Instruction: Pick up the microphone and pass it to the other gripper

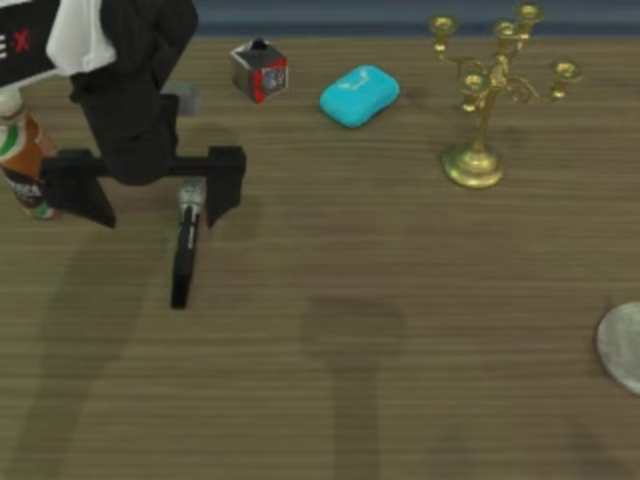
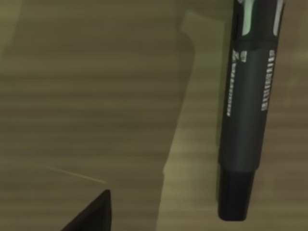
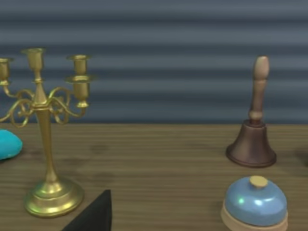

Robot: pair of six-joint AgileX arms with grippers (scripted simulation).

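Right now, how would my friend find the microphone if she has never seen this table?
Start at the left side of the wooden table, where the left end effector hangs open just above the wood. The microphone lies flat under it, silver-grey head between the fingers and handle pointing to the table's near edge. It is the only slim black stick; the bottle beside it is fat and orange-labelled.

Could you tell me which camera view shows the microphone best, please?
The top view: the whole microphone lies on the table, its head under the open left gripper. The left wrist view shows only its black handle close up; the right wrist view shows none of it.
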